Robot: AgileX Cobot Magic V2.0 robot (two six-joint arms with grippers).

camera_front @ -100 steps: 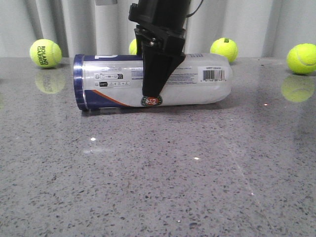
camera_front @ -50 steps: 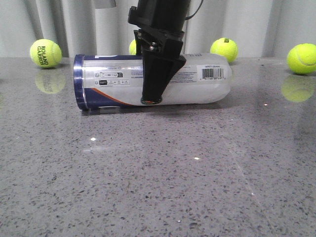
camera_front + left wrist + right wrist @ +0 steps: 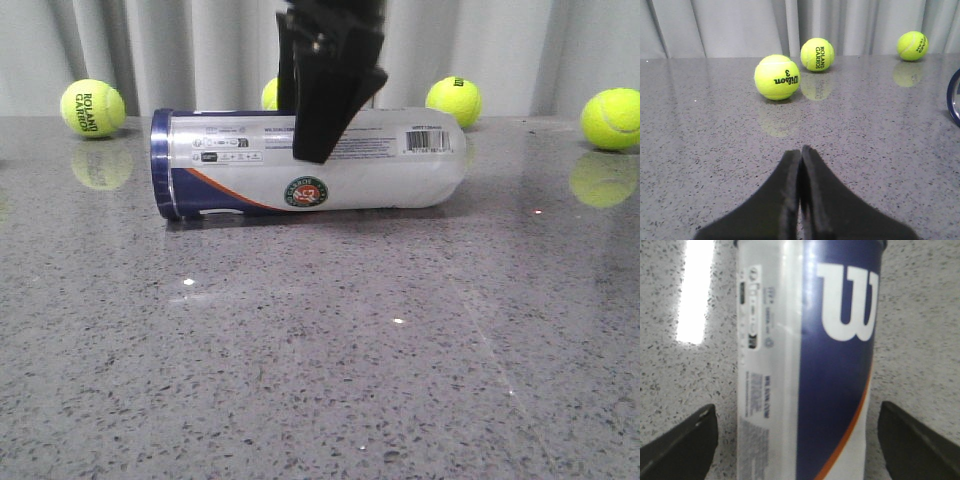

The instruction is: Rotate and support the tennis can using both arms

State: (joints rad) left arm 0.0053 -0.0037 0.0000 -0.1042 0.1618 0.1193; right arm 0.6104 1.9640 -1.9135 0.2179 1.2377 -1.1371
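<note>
Lying on its side on the speckled grey stone table [image 3: 320, 360] is the long clear plastic tennis can [image 3: 310, 165] with the white and navy label, navy rim pointing to the robot's left and the round green-red logo facing the front camera. Right black gripper [image 3: 318, 150] hangs just above the can's middle with its fingers [image 3: 680, 447] spread wide, one on each side of the tube, touching nothing. Left black gripper [image 3: 801, 165] sits low over the table with fingers pressed together, nothing between them. Yellow tennis balls [image 3: 92, 108] are scattered along the back near the pale curtain [image 3: 180, 50]
</note>
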